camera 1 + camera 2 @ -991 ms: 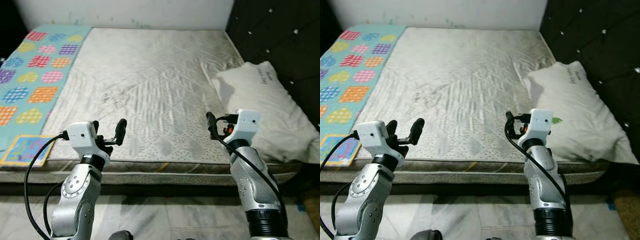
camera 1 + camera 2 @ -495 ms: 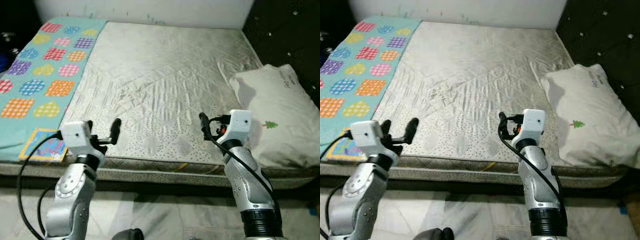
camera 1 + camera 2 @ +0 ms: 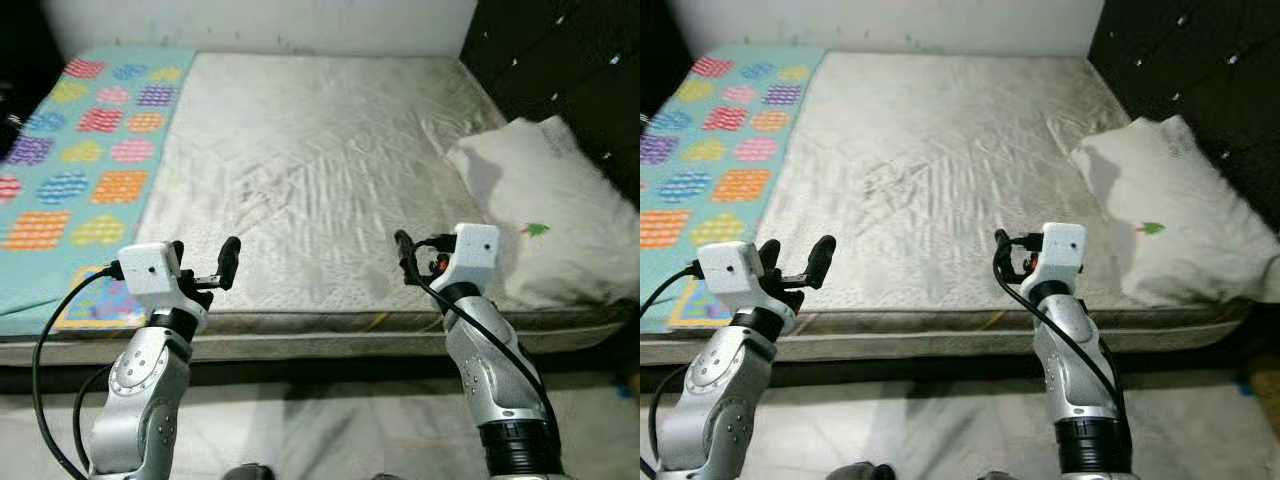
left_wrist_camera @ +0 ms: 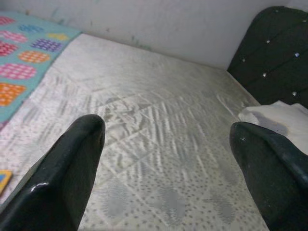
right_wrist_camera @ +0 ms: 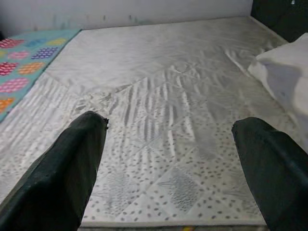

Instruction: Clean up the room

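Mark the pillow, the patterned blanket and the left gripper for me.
pillow [image 3: 545,215], left eye view, middle of its white top face.
patterned blanket [image 3: 75,160], left eye view, on the teal cloth among the coloured patches.
left gripper [image 3: 205,268], left eye view, midway between its black fingers.

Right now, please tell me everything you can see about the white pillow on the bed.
The pillow is white, soft and plump, apparently fabric, with creases and a small green mark on top. It lies flat on the robot's right side of the mattress, next to the dark tufted headboard, and casts a shadow onto the mattress. Its near corner seems to reach the mattress edge. Neither the left gripper nor the right gripper touches it.
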Motion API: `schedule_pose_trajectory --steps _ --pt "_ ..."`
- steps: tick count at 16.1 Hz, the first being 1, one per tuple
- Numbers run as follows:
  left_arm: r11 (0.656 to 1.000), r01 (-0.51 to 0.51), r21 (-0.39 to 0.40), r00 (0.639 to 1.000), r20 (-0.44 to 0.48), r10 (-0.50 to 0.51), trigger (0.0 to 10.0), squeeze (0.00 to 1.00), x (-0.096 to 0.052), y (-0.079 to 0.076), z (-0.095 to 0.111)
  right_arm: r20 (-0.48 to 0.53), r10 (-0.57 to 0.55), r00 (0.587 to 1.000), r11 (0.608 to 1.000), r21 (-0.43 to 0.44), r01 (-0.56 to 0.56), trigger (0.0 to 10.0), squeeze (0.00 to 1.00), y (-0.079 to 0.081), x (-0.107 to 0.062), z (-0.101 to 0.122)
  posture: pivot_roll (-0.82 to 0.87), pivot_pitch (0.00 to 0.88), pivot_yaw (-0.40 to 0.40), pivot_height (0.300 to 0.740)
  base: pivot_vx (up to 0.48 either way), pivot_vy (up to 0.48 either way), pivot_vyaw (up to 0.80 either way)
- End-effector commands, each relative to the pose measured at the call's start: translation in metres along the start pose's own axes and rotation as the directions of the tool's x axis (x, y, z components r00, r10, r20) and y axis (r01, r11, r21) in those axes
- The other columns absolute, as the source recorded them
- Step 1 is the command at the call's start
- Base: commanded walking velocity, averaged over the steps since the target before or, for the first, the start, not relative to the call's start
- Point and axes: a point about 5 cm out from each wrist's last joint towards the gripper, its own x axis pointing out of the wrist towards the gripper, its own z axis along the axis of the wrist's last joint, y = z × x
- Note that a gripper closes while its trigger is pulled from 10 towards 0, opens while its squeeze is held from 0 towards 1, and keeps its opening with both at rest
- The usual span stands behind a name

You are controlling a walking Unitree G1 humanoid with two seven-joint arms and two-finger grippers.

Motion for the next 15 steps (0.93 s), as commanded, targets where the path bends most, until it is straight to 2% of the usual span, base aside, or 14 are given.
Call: schedule_pose_trajectory --steps 1,5,15 --pt "1.000 0.013 -0.003 1.000 -0.007 -0.013 10.0 0.00 -0.0010 -0.0031 -0.0022 0.004 -0.016 1.000 1.000 0.003 0.016 10.0 0.00 -0.0057 -0.0023 0.0008 0.02 0.136 0.001 0.740 0.000 0.000 0.00" --pt "0.999 0.041 -0.013 0.999 0.003 -0.041 10.0 0.00 -0.0015 -0.0043 -0.0013 0.003 -0.006 1.000 1.000 0.011 0.006 10.0 0.00 -0.0042 -0.0019 0.0006 0.02 0.133 0.000 0.740 0.000 0.000 0.00" --pt "0.998 0.053 -0.023 0.999 0.011 -0.053 10.0 0.00 -0.0019 -0.0046 -0.0006 0.000 0.002 1.000 1.000 0.009 -0.002 10.0 0.00 -0.0025 -0.0012 -0.0002 0.02 0.125 0.000 0.740 0.365 0.000 0.00"
